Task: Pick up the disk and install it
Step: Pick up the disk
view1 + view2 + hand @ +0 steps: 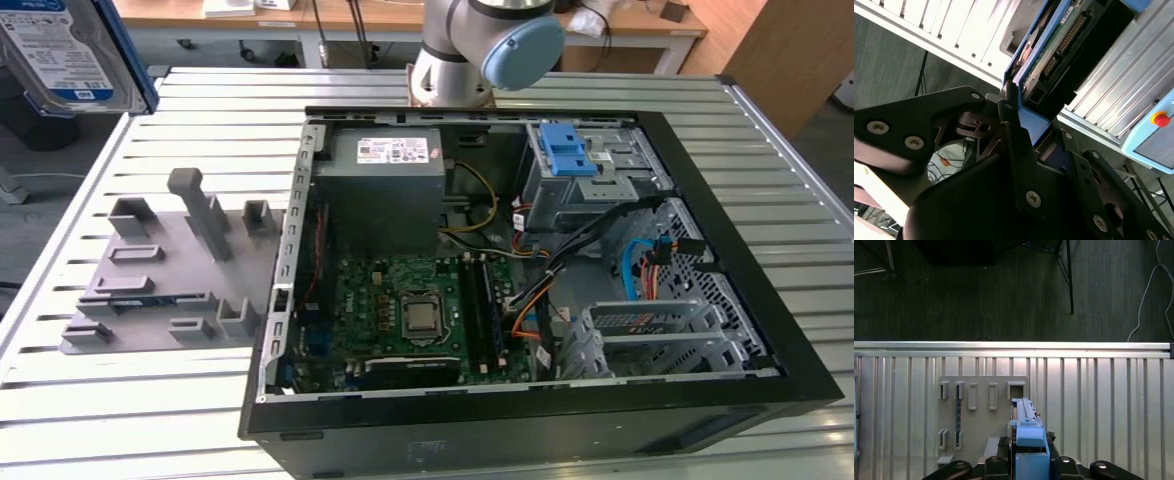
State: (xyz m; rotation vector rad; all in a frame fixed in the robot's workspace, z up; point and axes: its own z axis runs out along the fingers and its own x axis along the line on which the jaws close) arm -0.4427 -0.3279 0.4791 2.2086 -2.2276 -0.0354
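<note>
Held item: the disk (pixel 60 50), a silver-grey hard drive in a blue plastic bracket. Carries a white-and-blue label with print too small to make out. Placed in the upper left corner of the exterior view, raised clear of the slatted metal table (pixel 134 400) and well apart from the open computer case (pixel 534 425). Gripper (pixel 1026 452): black fingers (pixel 1003 444) pressed together on the blue bracket from either side, pinching the disk (pixel 1026 422) edge-on. In the second wrist view, the same clamp (pixel 1026 125) on the bracket, with the drive's green circuit board and connector end (pixel 1054 55) exposed. Grey slotted fixture (pixel 160 270): lying flat on the table toward the exterior view's left, just beside the case; in the first wrist view (pixel 981 390), seen behind the held disk. Inside the case: green motherboard (pixel 400 310) in the lower middle of the exterior view; grey power supply (pixel 387 175) above it, with a white printed sticker, text unreadable; grey drive cage (pixel 587 190) toward the upper right, topped by a blue-latched tray (pixel 567 155); orange and blue cables (pixel 641 260) below the cage. Robot arm (pixel 467 50): grey, with a pale blue joint cap, at the top centre of the exterior view behind the case. Pale blue box with a red button (pixel 1160 120): beyond the table edge in the second wrist view.
</note>
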